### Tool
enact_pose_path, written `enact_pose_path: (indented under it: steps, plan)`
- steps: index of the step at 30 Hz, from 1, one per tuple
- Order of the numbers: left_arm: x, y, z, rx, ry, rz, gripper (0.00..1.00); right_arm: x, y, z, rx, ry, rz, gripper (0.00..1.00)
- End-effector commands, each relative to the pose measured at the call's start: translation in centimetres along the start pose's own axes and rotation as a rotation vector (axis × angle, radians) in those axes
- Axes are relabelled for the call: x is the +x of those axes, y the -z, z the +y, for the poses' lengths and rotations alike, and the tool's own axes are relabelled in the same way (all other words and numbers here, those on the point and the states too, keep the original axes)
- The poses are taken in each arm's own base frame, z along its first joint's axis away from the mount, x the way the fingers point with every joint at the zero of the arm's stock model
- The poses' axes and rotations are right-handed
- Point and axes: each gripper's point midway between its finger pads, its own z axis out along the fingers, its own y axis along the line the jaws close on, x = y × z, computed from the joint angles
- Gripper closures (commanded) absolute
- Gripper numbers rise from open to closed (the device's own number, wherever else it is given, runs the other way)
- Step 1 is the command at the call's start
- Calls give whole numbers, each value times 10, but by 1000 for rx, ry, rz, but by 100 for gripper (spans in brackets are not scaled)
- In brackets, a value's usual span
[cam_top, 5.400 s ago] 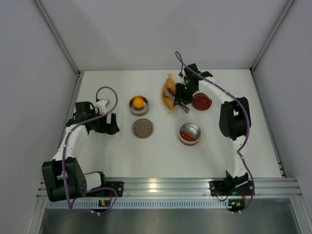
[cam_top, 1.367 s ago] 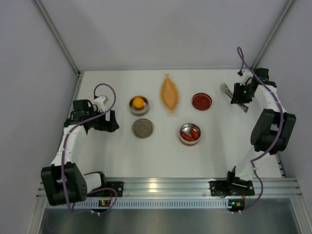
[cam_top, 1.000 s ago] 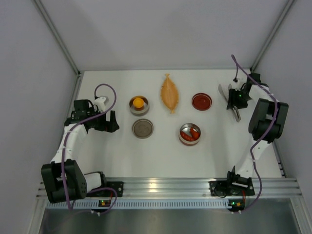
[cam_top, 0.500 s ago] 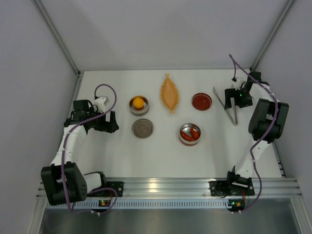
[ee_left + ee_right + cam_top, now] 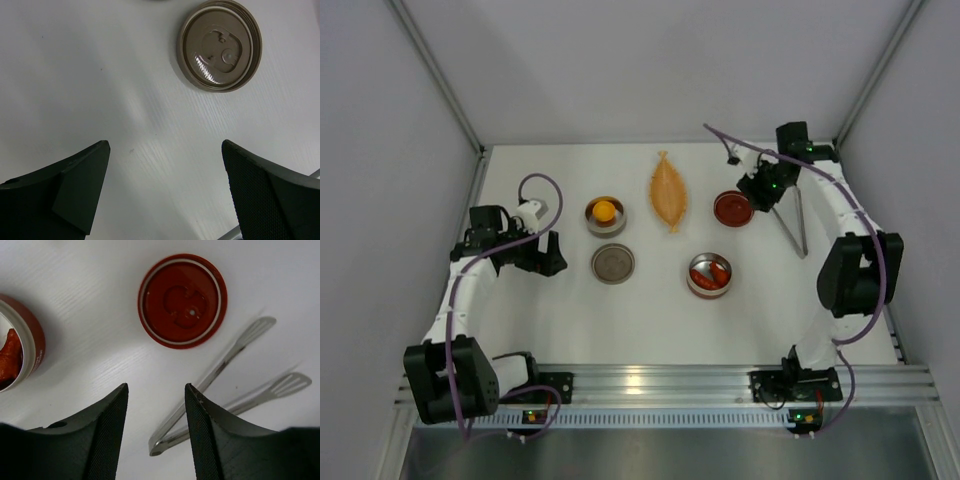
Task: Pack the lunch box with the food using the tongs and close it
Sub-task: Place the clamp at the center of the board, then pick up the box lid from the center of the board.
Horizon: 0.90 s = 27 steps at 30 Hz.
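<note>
The tongs (image 5: 801, 225) lie flat on the table at the right, held by nothing; the right wrist view shows the tongs (image 5: 227, 358) with their joined end below my fingertips. My right gripper (image 5: 760, 190) (image 5: 156, 390) hovers beside the red lid (image 5: 733, 208) (image 5: 182, 300), jaws apart with nothing between them. Red food (image 5: 712, 272) (image 5: 9, 357) lies in the red-walled tin (image 5: 692, 282). An orange food piece (image 5: 605, 209) sits in the steel tin (image 5: 591, 224). My left gripper (image 5: 548, 252) (image 5: 165, 150) stands wide open over bare table, near the brown lid (image 5: 613, 264) (image 5: 220, 45).
An orange leaf-shaped dish (image 5: 668, 190) lies at the back middle, with nothing on it. Grey walls close in the table on the left, right and back. An aluminium rail (image 5: 650, 380) carrying both arm bases runs along the near edge.
My right gripper let go of the tongs, which now lie on the table at the right, and swung left to the red lid. The left arm has not moved.
</note>
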Motion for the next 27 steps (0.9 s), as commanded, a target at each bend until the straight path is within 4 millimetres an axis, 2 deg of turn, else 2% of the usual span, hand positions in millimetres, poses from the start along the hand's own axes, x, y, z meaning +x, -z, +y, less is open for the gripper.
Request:
enact_pose_path:
  steps: [1, 5, 10, 13, 19, 27]
  plan:
    - [-18, 3, -4, 44, -49, -36, 2, 7, -18, 28, -117, 212, 80, 52]
    - [-16, -1, -1, 54, -43, -17, 2, -5, -47, 39, -162, 348, 84, 53]
    - [-13, -6, 1, 59, -40, 0, 2, -11, -69, 37, -193, 404, 88, 55]
    - [-13, -8, 1, 72, -36, 3, 2, -5, -86, 38, -224, 417, 114, 56]
    - [-6, -13, 3, 75, -34, 27, 2, 5, -108, 44, -242, 432, 154, 56]
    - [1, -18, 4, 81, -27, 42, 2, 9, -126, 41, -224, 429, 165, 55]
